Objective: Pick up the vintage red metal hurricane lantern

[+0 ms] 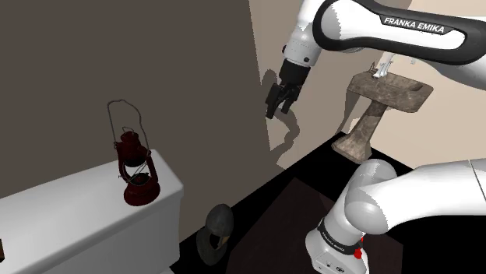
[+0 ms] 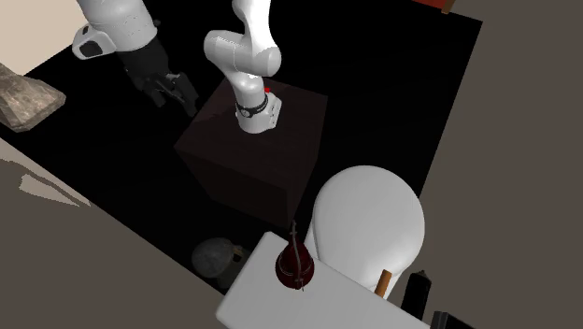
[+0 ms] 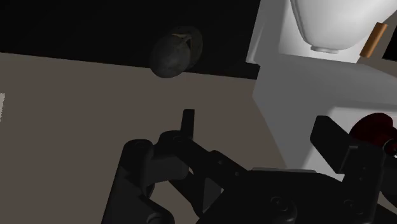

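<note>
Hanging in mid-air with its two black fingers spread apart and nothing between them, the gripper (image 1: 274, 109) sits close to the brown wall, well apart from the lantern (image 1: 136, 167). In the shoulder view the lantern stands at about eight o'clock from the gripper, upright on the white toilet tank (image 1: 78, 210), near the tank lid's end that lies toward the arm. It is dark red, with a wire guard round its globe and a thin bail handle raised straight above it. A dark rounded object (image 1: 216, 230) rests on the black floor at about four o'clock from the lantern, just beside the tank. A stone-coloured pedestal sink (image 1: 385, 89) stands at three o'clock from the gripper, partly behind the white arm. In the second exterior view, which looks down from above, the lantern (image 2: 295, 264) lies at about five o'clock from the gripper (image 2: 182, 93), with the dark box stand (image 2: 252, 159) between them. The closed white toilet lid (image 2: 364, 220) is at two o'clock from the lantern, and a small brown cylinder (image 2: 385, 280) is at four o'clock. In the wrist view the gripper (image 3: 257, 127) is open, and the lantern (image 3: 375, 127) shows as a dark red shape just beside one fingertip, apart from it.
</note>
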Available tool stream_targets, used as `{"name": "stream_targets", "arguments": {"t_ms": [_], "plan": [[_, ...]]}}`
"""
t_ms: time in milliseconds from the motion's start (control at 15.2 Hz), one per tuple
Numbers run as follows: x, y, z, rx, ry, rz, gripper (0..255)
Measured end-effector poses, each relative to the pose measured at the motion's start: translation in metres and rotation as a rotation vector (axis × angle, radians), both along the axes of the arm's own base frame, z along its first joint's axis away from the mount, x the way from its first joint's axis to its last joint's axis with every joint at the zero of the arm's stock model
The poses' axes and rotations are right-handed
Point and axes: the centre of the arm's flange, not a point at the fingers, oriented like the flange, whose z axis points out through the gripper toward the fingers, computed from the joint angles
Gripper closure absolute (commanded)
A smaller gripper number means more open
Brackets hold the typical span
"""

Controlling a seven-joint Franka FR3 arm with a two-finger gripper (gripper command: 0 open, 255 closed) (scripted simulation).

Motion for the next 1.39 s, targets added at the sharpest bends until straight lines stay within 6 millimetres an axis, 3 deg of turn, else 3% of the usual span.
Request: {"name": "stream_targets", "arguments": {"t_ms": [198,726,1056,1386], "plan": [[0.009,0.011,-0.001,0.000,-0.018,0.034,0],[0.053,0.083,-0.016,-0.001,-0.137,0.254,0],[0.079,0.142,-0.022,0.000,-0.214,0.396,0],[0.090,0.202,-0.026,0.000,-0.291,0.538,0]]}}
